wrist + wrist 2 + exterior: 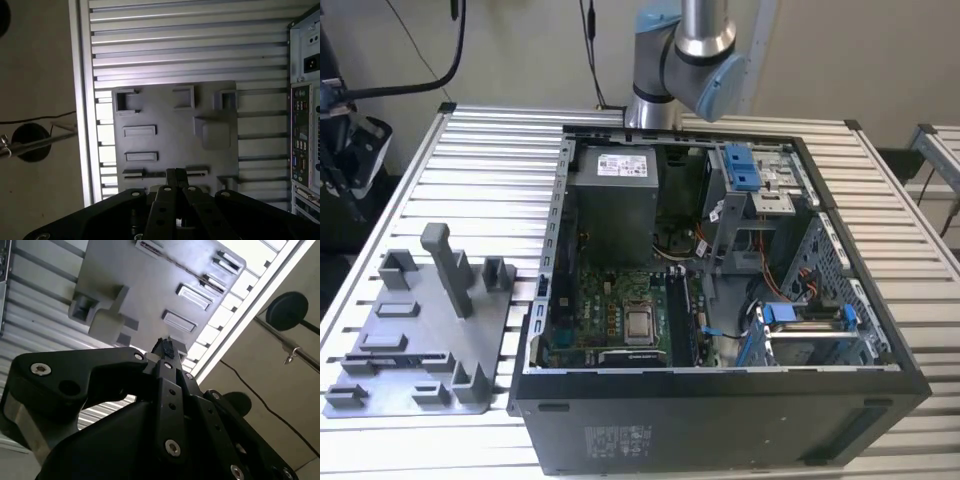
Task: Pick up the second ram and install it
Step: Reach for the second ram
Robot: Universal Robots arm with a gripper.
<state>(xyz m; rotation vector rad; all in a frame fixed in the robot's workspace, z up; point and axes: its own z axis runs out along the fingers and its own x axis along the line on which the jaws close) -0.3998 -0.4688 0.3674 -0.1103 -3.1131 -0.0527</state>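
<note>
In both wrist views my gripper hangs high over the grey holder tray. Its black fingers are pressed together, shut, and I see nothing held between them. The tray lies on the slatted table at the exterior view's left, beside the open computer case. I cannot make out the second ram. The tray's long slot lies right by my fingertips and is partly hidden behind them. The motherboard lies exposed inside the case.
A tall post and several low brackets stand up from the tray. The arm's elbow rises behind the case. The case's rear ports border the tray side. Beyond the table edge a round stand base and a cable lie on the floor.
</note>
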